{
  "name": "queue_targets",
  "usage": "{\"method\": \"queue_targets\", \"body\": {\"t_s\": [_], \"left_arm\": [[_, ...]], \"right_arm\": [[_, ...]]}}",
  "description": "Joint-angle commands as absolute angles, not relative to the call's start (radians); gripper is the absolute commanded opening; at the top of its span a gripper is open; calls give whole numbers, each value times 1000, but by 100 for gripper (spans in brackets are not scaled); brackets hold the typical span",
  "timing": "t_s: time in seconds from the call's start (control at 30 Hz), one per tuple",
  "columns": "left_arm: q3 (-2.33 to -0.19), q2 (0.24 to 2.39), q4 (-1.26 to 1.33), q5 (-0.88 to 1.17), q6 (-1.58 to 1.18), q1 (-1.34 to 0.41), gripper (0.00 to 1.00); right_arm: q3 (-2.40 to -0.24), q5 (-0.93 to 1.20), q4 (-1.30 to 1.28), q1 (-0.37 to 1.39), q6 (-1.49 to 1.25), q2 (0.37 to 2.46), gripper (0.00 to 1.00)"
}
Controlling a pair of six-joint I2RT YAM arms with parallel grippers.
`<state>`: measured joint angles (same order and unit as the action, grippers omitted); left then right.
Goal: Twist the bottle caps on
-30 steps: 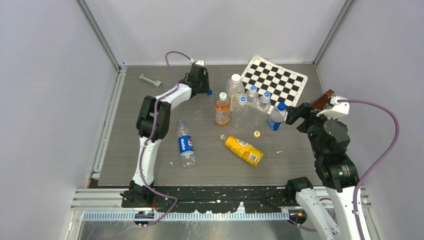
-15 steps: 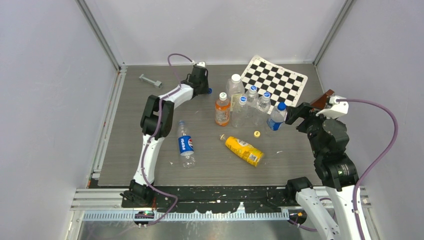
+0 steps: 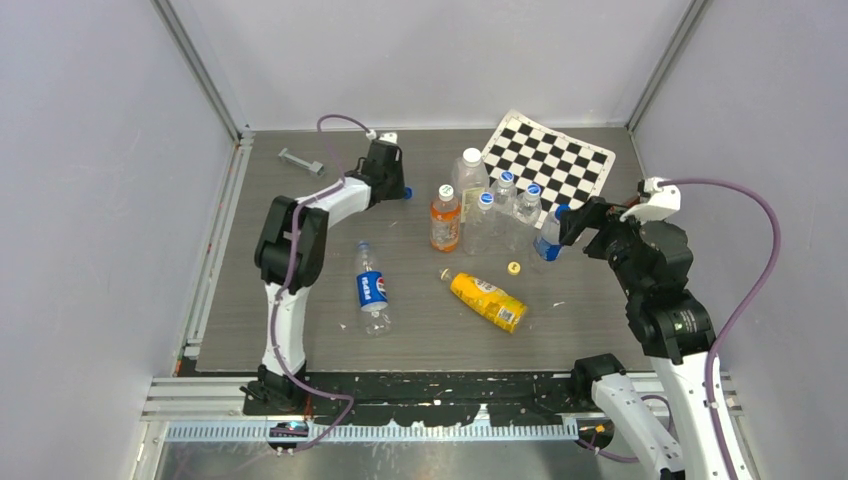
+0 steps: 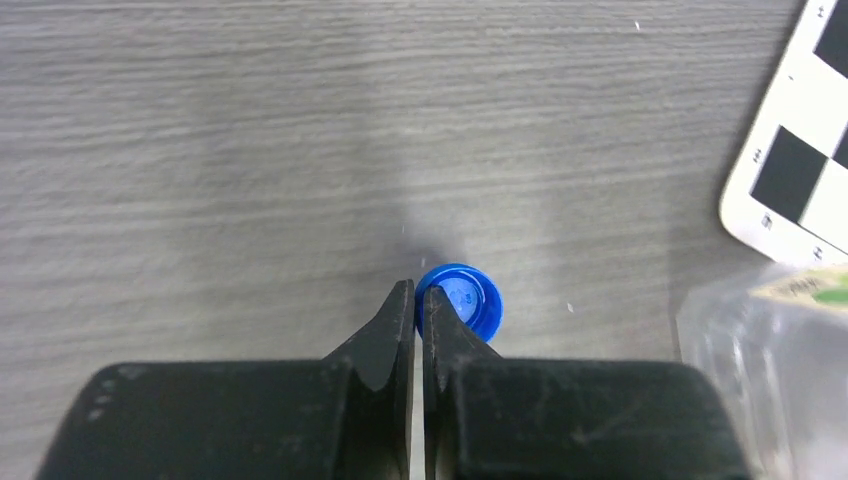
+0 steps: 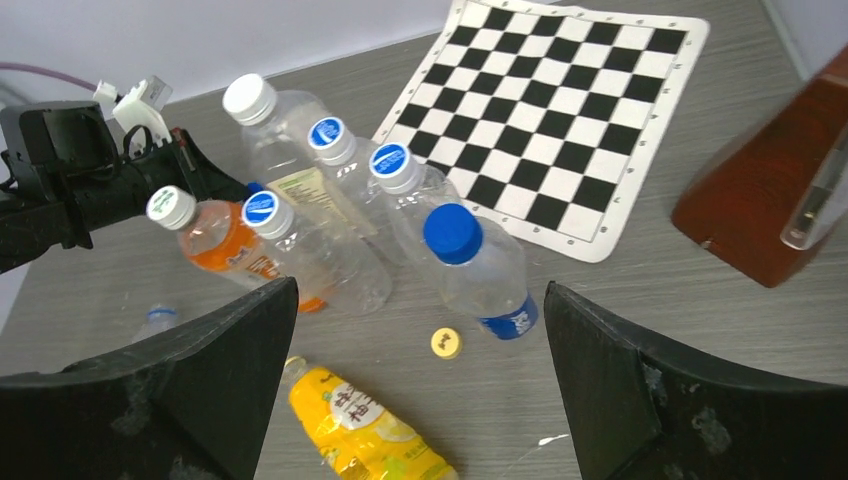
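Observation:
The blue cap (image 4: 470,300) lies open side up at the back of the table, also in the top view (image 3: 407,192). My left gripper (image 4: 418,292) is shut on its rim, one finger inside and one outside; it shows in the top view (image 3: 397,188). The yellow cap (image 3: 514,267) lies on the table, and in the right wrist view (image 5: 446,343). The Pepsi bottle (image 3: 371,288) and the yellow juice bottle (image 3: 487,300) lie on their sides, uncapped. My right gripper (image 5: 420,290) is open and empty beside the blue-capped water bottle.
Several capped bottles stand in a cluster: an orange-drink bottle (image 3: 445,218), a tall clear bottle (image 3: 470,175), a blue-capped water bottle (image 3: 553,232). A checkerboard mat (image 3: 548,160) lies behind them. A brown block (image 5: 770,190) is at the right. A metal bolt (image 3: 301,161) lies far left.
My left gripper has moved left and a little nearer, carrying the blue cap along. My right gripper has swung left toward the bottle cluster.

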<state>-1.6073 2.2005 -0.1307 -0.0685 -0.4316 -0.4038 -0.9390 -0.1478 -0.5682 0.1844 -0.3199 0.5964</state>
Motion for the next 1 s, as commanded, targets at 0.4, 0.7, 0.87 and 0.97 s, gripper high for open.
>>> {"method": "queue_targets", "body": {"t_s": [0.4, 0.7, 0.87, 0.97], "left_arm": [[-1182, 1491, 36, 182, -408, -399, 0], [-1048, 1217, 101, 344, -439, -446, 0], [-983, 1136, 194, 383, -432, -513, 0], [-936, 1101, 284, 354, -430, -553, 0]], "right_arm": [[-1214, 358, -616, 193, -553, 852, 100], [-1227, 464, -395, 254, -850, 984, 99], [-1266, 450, -376, 324, -959, 1056, 95], [-1215, 432, -263, 347, -1101, 1065, 91]]}}
